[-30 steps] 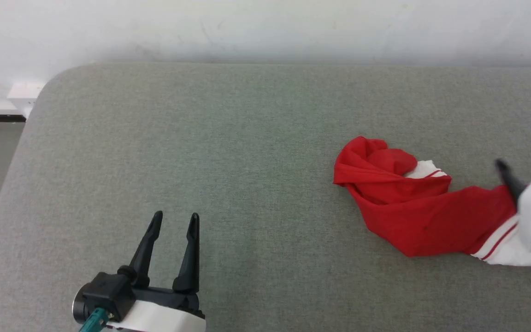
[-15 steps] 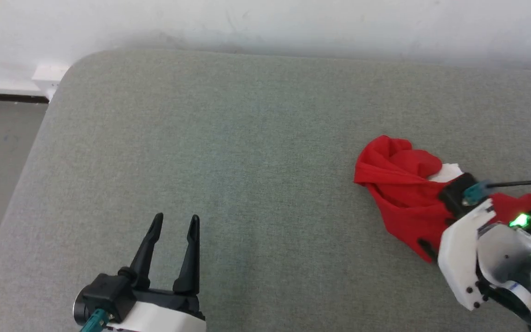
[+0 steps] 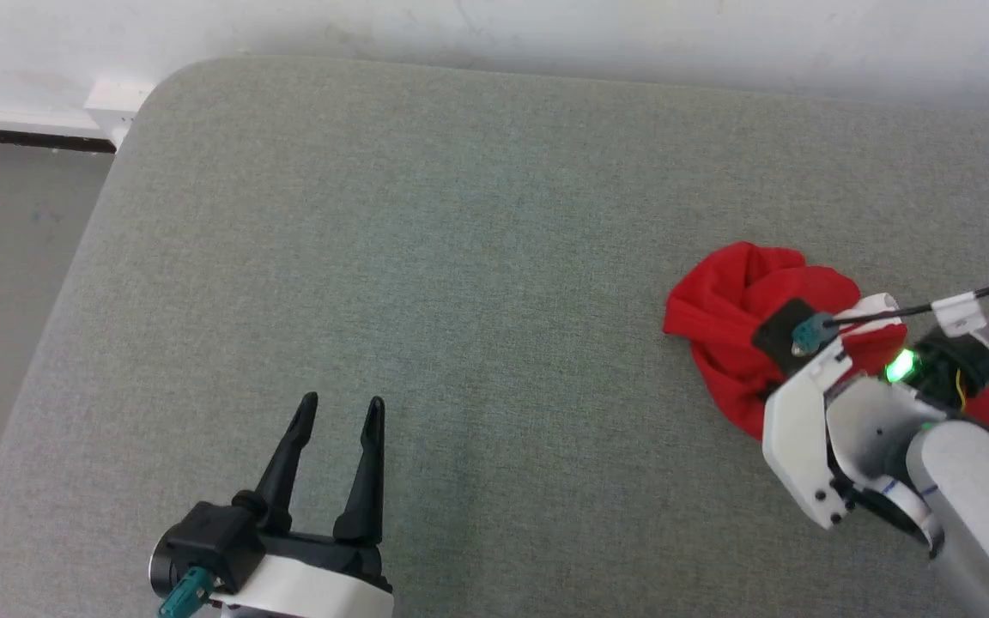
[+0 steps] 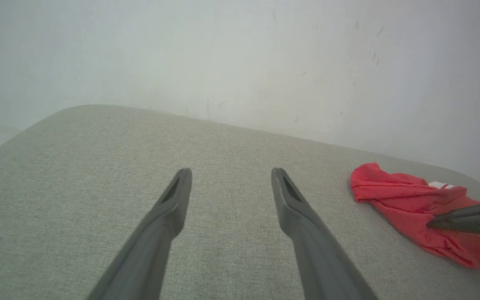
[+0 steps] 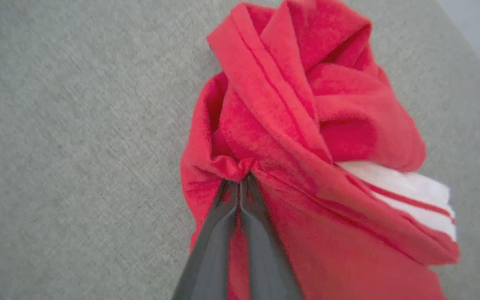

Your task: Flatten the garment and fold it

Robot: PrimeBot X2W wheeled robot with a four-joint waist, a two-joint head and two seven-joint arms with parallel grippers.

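Observation:
The garment (image 3: pixel 722 318) lies crumpled at the right side of the grey pad, a red bundle with a white, red-striped sleeve edge (image 5: pixel 406 196) showing. In the right wrist view the garment (image 5: pixel 290 125) is bunched at my right gripper (image 5: pixel 239 180), whose two fingers are pressed together with a pinch of red cloth between the tips. From the head, that gripper's fingers are hidden under its own wrist (image 3: pixel 812 421). My left gripper (image 3: pixel 340 408) hovers open over bare pad at the lower left, far from the garment (image 4: pixel 415 204).
The grey fabric-covered table (image 3: pixel 426 257) has rounded corners; its left edge drops to the floor (image 3: pixel 5 257). A white wall (image 3: pixel 546 34) runs along the far side. A black cable (image 3: pixel 958 300) trails from my right wrist.
My right arm came in over the garment and its fingers shut on the red cloth. The head camera shifted, so the table sits differently in the picture. My left gripper stayed open.

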